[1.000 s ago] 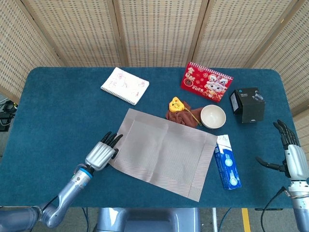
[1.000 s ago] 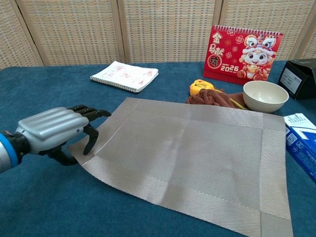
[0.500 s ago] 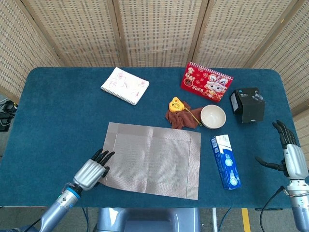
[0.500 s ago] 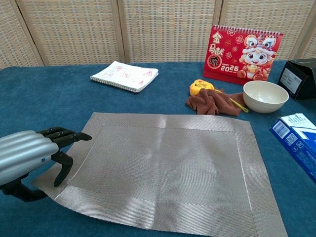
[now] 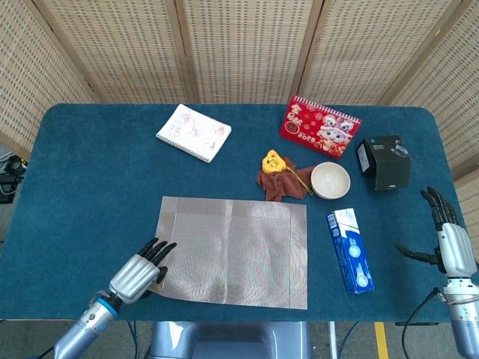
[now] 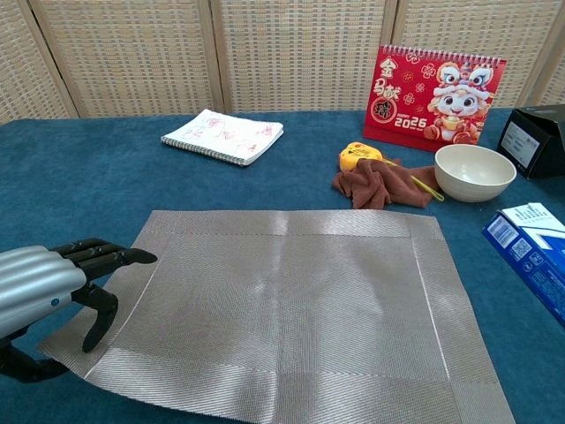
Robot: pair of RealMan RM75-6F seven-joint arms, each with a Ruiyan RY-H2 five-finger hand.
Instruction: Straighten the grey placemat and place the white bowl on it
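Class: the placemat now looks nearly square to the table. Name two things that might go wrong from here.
1. The left hand holds the grey placemat by its corner; pulling away may skew it.
2. The white bowl sits beside the brown cloth and blue box, which reaching may nudge.

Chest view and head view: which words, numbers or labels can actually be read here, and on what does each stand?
"2026": on the red desk calendar, beside its gold characters.
Blue box: print too small to read.
Black box: white label, unreadable.
Notepad: red scribbles, not legible.
No text shows on the grey placemat or white bowl.
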